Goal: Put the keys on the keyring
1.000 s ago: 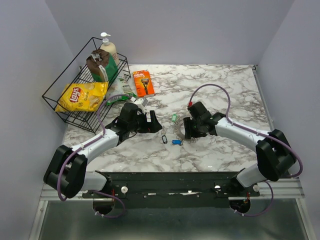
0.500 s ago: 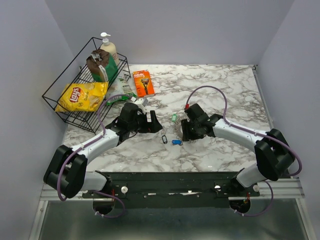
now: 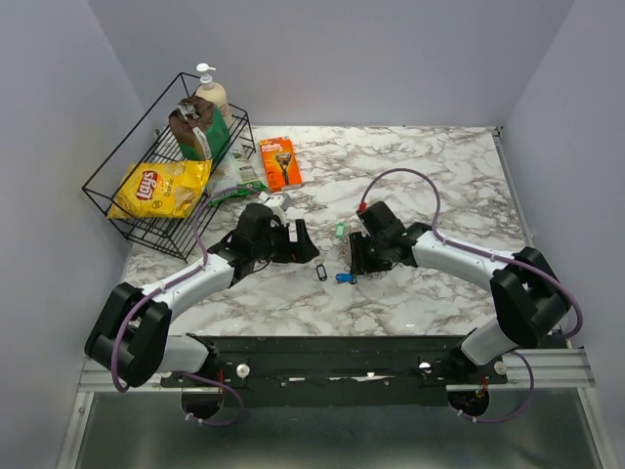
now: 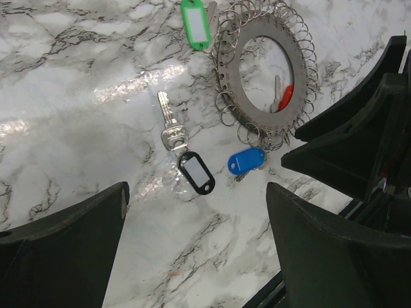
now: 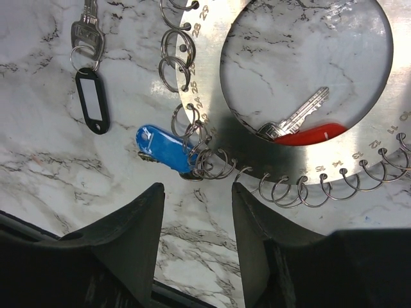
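The keyring [image 4: 226, 64] is a flat grey metal ring edged with wire loops, lying on the marble; it also shows in the right wrist view [image 5: 204, 77]. A red-tagged key [image 5: 314, 133] lies inside its hole. A blue-tagged key [image 5: 164, 149] touches the loops at its edge. A silver key [image 4: 168, 119] with a black oval tag [image 4: 196, 172] lies apart to the left. A green-tagged key [image 4: 195, 22] lies by the far rim. My right gripper [image 5: 196, 212] is open and empty just short of the blue tag. My left gripper [image 4: 196, 256] is open and empty, short of the black tag.
A black wire basket [image 3: 107, 191] at the back left holds a yellow chips bag [image 3: 161, 188], a soap bottle [image 3: 211, 93] and a green bag. An orange razor pack [image 3: 280, 161] lies beside it. Grey walls close in the table on three sides.
My right gripper has moved a little to the left, over the keyring and nearer the blue tag. My left arm has barely shifted.
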Available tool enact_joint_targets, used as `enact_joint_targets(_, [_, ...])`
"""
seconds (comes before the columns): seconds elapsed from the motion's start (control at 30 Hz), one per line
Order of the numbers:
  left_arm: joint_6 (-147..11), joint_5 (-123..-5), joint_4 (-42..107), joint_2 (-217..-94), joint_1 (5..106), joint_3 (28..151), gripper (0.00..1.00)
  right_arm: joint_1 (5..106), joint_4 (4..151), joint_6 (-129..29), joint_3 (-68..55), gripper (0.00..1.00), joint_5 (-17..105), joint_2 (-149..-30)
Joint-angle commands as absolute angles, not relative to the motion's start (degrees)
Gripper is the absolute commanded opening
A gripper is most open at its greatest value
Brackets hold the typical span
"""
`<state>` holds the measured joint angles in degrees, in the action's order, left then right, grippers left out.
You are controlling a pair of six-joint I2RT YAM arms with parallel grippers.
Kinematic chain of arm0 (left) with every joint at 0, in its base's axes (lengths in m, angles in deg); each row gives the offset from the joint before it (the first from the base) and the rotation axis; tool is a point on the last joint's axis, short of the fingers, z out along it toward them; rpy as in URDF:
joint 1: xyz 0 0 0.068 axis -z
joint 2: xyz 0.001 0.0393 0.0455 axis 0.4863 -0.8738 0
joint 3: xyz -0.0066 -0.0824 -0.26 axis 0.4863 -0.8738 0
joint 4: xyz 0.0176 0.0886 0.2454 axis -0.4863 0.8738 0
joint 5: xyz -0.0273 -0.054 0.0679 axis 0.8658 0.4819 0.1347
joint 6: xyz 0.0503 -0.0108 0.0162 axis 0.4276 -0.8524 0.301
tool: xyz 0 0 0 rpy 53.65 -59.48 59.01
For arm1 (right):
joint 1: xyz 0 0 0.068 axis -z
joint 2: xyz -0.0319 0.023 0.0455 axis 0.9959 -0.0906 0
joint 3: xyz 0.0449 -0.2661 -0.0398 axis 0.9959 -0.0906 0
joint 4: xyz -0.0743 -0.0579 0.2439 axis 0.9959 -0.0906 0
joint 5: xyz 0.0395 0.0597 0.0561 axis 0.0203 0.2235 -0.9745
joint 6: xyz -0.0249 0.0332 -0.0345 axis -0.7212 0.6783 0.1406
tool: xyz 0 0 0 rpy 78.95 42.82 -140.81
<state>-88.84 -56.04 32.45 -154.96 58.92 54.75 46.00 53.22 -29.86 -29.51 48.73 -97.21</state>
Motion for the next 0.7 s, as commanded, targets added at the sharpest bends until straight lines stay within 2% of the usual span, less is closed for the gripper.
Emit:
enact_joint_targets(0.0, [-88.4, -55.8, 30.1, -156.9, 60.7, 55.7, 0.95, 47.7, 54.9, -30.9, -28.6, 0.55, 46.8, -96.3])
enact_joint_targets(0.4, [-89.9, -56.0, 27.6, -164.4, 69.2, 61.1, 0.87, 51.5, 57.0, -31.6, -32.6, 0.54, 43.7, -95.0])
enact_joint_targets(0.6, [-90.0, -57.0, 27.7, -169.2, 73.7, 65.7, 0.78, 55.4, 57.9, -32.2, -35.0, 0.54, 41.3, -93.8])
enact_joint_targets(0.67, [-89.8, -57.4, 28.0, -171.0, 75.0, 66.9, 0.72, 56.4, 58.2, -32.4, -35.5, 0.54, 40.9, -93.0])
